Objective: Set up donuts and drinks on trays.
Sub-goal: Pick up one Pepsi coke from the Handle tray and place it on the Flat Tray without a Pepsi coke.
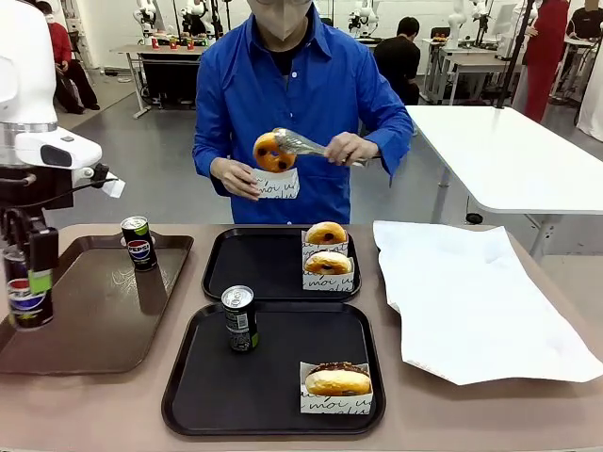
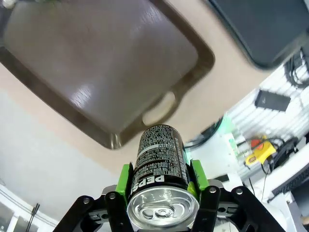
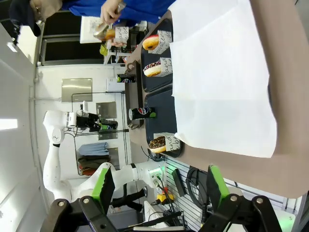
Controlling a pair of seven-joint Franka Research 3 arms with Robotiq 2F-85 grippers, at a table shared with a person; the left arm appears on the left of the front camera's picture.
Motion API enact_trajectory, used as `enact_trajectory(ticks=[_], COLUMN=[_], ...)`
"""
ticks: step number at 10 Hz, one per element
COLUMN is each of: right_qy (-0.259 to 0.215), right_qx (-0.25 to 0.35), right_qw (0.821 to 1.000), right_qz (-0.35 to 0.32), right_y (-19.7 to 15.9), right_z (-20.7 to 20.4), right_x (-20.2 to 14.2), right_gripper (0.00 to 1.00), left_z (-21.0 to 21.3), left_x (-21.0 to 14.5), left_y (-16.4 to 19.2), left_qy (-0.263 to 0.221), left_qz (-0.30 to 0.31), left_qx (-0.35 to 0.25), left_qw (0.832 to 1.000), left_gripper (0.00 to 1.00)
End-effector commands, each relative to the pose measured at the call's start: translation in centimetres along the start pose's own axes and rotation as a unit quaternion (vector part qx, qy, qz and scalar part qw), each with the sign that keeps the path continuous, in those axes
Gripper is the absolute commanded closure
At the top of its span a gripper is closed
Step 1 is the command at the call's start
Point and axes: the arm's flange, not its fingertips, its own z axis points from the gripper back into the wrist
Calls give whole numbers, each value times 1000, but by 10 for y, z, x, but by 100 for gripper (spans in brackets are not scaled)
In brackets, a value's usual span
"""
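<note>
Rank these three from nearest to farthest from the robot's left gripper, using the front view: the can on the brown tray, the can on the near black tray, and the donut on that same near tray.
1. Can on the brown tray, just beyond the left gripper.
2. Can on the near black tray, at that tray's far left.
3. Donut on the near tray, at its near right corner.

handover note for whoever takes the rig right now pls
Left gripper: jaws shut on a Pepsi can, held over the brown tray.
Right gripper: jaws open, empty, off to the side of the white paper.
Near black tray: one can, one donut. Far black tray: two donuts.
A spare can stands on the brown tray.
Person's tongs hold a donut over a sleeve.
Left: a can onto the far tray.
</note>
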Motion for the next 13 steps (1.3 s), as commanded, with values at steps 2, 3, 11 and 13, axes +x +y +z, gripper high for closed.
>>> enact_trajectory(ticks=[2, 3, 11, 13], right_qy=[5, 5, 5, 5], right_qx=[1, 1, 1, 1], right_qw=[1000, 1000, 1000, 1000], right_qz=[5, 5, 5, 5], right_y=[0, 0, 0, 0], right_z=[1, 1, 1, 1], right_x=[-1, -1, -1, -1], right_gripper=[0, 0, 0, 0], left_z=[33, 38, 6, -14], left_x=[83, 111, 79, 11], left_y=[3, 2, -8, -14], left_qy=[-30, -32, -86, -114], left_qz=[5, 8, -108, -101], left_qx=[41, 44, -22, -33], left_qw=[999, 999, 990, 988], left_gripper=[41, 41, 41, 41])
